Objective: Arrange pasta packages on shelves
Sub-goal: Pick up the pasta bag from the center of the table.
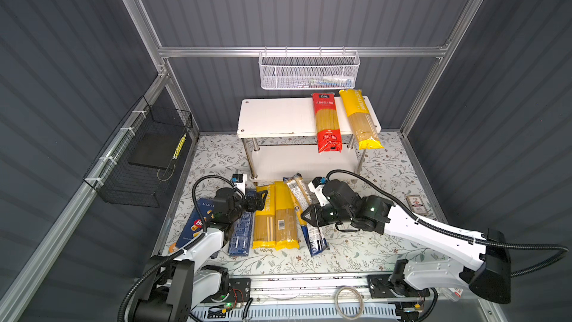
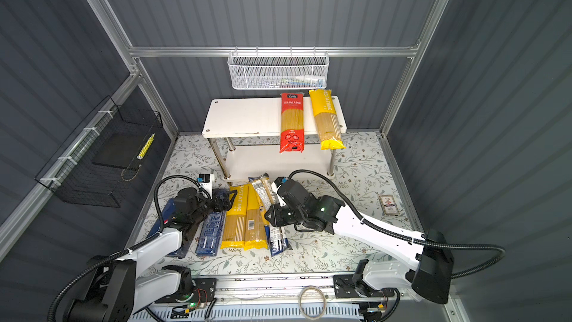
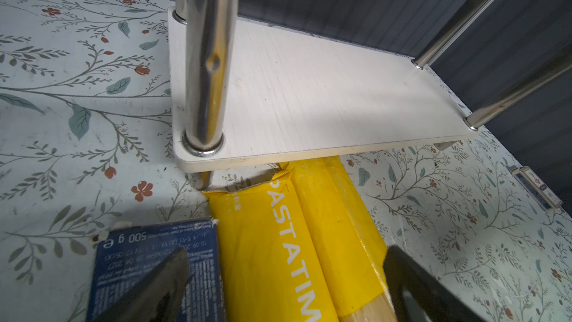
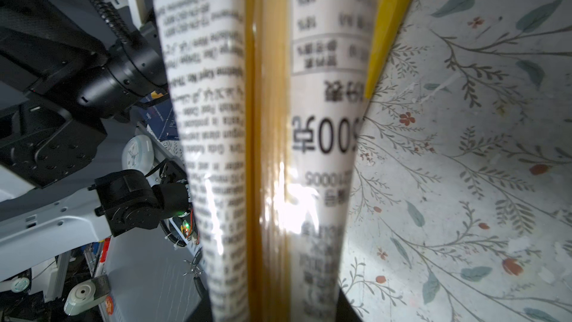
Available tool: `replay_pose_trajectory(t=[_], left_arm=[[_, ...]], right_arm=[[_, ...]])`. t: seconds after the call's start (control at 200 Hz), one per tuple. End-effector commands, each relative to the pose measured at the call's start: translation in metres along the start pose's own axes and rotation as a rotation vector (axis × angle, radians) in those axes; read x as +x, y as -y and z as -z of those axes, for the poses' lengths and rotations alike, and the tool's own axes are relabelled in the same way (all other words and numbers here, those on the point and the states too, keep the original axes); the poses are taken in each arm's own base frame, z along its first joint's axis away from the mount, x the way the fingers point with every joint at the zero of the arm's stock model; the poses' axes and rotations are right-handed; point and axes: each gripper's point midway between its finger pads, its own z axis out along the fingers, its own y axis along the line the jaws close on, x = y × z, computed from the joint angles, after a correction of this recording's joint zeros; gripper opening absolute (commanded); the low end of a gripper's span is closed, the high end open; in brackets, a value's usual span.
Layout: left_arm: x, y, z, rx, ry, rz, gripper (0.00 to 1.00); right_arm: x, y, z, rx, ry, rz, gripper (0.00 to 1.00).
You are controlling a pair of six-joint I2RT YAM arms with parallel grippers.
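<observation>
Right end effector [image 1: 307, 216] pinches the grey-and-blue spaghetti bag [image 1: 316, 240] mid-frame; better lift it level, clear of the yellow bags [image 1: 274, 227]; left end effector [image 1: 262, 201] spread

The floral tabletop [image 1: 371, 252] carries the two-tier rack [image 1: 278, 116] at the back. On its top board lie a red bag [image 1: 326, 122] and a yellow bag [image 1: 360, 119], both overhanging the front edge. In front, side by side on the tabletop: wide blue box [image 1: 192, 227], narrow blue box [image 1: 241, 236], PASTATIME bag [image 1: 264, 221], barcode bag [image 1: 285, 224], slanted grey-and-dark-blue bag [image 1: 315, 240] — and, well apart, a small card [image 1: 417, 204].
</observation>
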Motion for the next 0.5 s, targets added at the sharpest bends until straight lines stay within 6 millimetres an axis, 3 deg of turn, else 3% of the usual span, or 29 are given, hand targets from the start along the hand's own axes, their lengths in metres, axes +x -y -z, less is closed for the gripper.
replay_pose_trajectory(t=[0.0, 0.16, 0.495], left_arm=[[0.003, 0.001, 0.000, 0.002, -0.016, 0.000, 0.99], [0.003, 0.001, 0.000, 0.002, -0.014, 0.000, 1.00], [0.002, 0.002, 0.000, 0.005, -0.013, -0.001, 1.00]], right_arm=[[-0.031, -0.049, 0.022, -0.146, 0.090, 0.070, 0.23], [-0.057, -0.073, 0.040, -0.183, 0.160, 0.110, 0.24], [-0.090, -0.106, 0.069, -0.221, 0.234, 0.154, 0.24]])
